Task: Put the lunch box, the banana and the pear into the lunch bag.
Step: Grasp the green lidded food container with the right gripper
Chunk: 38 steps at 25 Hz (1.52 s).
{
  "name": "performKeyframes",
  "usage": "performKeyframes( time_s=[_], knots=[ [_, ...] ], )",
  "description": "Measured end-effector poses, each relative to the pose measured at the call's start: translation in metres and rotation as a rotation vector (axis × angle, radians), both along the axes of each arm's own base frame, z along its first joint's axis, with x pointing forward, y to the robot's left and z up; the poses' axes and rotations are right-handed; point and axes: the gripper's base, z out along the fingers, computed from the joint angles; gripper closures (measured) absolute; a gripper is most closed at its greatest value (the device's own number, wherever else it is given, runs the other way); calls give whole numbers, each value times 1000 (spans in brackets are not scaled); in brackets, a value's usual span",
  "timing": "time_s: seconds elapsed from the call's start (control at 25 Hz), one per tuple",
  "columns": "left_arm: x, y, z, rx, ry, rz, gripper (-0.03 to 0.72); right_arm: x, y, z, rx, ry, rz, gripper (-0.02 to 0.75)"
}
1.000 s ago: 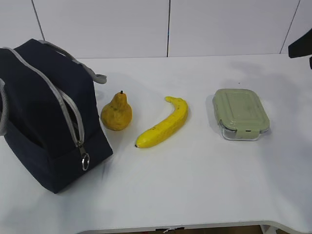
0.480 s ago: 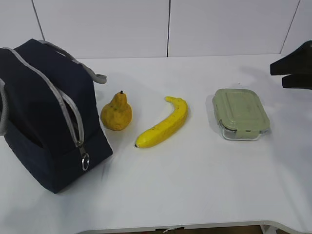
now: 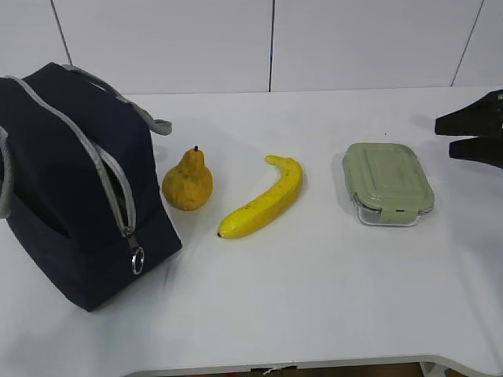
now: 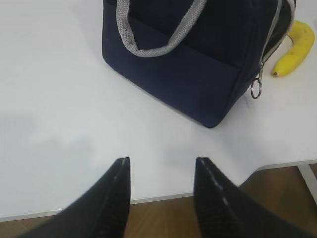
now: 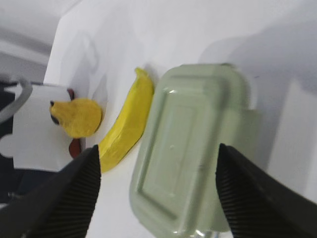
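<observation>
From my remote seat this reads as a lab or test bench: a bare white table (image 3: 314,298) against plain white wall panels (image 3: 157,39) with thin seams, wood-toned floor (image 4: 163,218) below the table edge, and no household furnishings in sight.

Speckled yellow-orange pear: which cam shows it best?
Exterior view: the speckled yellow-orange pear stands whole and sharp beside the navy fabric lunch bag. Right wrist view shows it small and blurred. Left wrist view misses it.

Navy lunch bag (image 3: 75,188) upright at frame left, zipper parted; pear (image 3: 188,183), banana (image 3: 264,199), lidded sage lunch box (image 3: 387,182) ranged rightward
</observation>
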Motion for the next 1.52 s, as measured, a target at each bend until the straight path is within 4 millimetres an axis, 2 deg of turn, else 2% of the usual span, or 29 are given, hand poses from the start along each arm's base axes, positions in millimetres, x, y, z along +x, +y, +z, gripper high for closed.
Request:
performKeyframes(
  time_s=[0.2, 0.36, 0.76, 1.0, 1.2, 1.52],
  knots=[
    [0, 0, 0, 0, 0, 0, 383, 6, -29, -22, 132, 1, -147, 151],
    [0, 0, 0, 0, 0, 0, 383, 9, -32, -42, 154, 27, -164, 151],
    [0, 0, 0, 0, 0, 0, 383, 10, -31, -44, 151, 28, -157, 151],
    [0, 0, 0, -1, 0, -1, 383, 13, -16, -46, 129, 41, -99, 151],
    [0, 0, 0, -1, 0, -1, 383, 13, -11, -47, 120, 51, -77, 151],
    [0, 0, 0, -1, 0, -1, 383, 12, -3, -63, 128, 145, -50, 151]
  ],
)
